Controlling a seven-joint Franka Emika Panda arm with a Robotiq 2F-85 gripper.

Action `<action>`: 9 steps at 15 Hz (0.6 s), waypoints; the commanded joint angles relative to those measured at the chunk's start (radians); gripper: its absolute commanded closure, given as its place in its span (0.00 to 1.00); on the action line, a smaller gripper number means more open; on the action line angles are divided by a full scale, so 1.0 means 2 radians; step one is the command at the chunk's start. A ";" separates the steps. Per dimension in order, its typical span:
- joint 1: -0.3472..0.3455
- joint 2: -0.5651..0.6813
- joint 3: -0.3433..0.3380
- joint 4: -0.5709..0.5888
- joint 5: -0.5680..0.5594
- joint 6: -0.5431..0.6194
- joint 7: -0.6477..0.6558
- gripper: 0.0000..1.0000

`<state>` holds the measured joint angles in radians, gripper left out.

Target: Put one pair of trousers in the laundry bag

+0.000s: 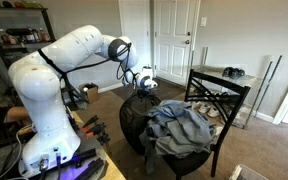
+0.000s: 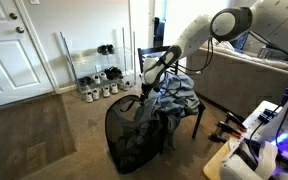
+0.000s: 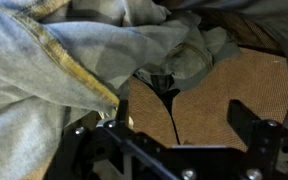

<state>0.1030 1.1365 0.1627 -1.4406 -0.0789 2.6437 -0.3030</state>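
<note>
A pile of grey-blue trousers (image 1: 181, 126) lies on a black chair (image 1: 222, 92); it also shows in an exterior view (image 2: 176, 93). One pair hangs from the pile over the rim of the black mesh laundry bag (image 2: 132, 138), which also shows beside the chair (image 1: 134, 118). My gripper (image 2: 149, 80) hovers above the bag's rim, next to the pile, and shows in both exterior views (image 1: 145, 79). In the wrist view the gripper (image 3: 179, 128) is open and empty. Denim with a yellow seam (image 3: 54, 60) lies against its left finger, over brown carpet (image 3: 224, 90).
White doors (image 1: 174, 40) stand behind. A shoe rack with white shoes (image 2: 99, 82) stands by the wall, and a sofa (image 2: 244, 80) is behind the chair. The robot base stands on a table with cables (image 1: 79, 150).
</note>
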 commanded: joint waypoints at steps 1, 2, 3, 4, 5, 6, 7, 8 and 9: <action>-0.030 -0.035 0.020 -0.065 0.035 0.049 0.041 0.00; -0.036 -0.040 0.024 -0.076 0.045 0.066 0.051 0.00; -0.042 -0.046 0.025 -0.088 0.053 0.087 0.061 0.00; -0.048 -0.052 0.024 -0.101 0.061 0.106 0.072 0.00; -0.055 -0.059 0.023 -0.117 0.069 0.128 0.082 0.00; -0.058 -0.063 0.020 -0.128 0.076 0.149 0.095 0.00; -0.063 -0.067 0.017 -0.141 0.083 0.171 0.107 0.00; -0.065 -0.070 0.012 -0.151 0.088 0.190 0.123 0.00; -0.066 -0.073 0.006 -0.162 0.095 0.208 0.140 0.00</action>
<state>-0.0113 1.0564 0.1901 -1.6428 0.0630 2.9599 -0.1055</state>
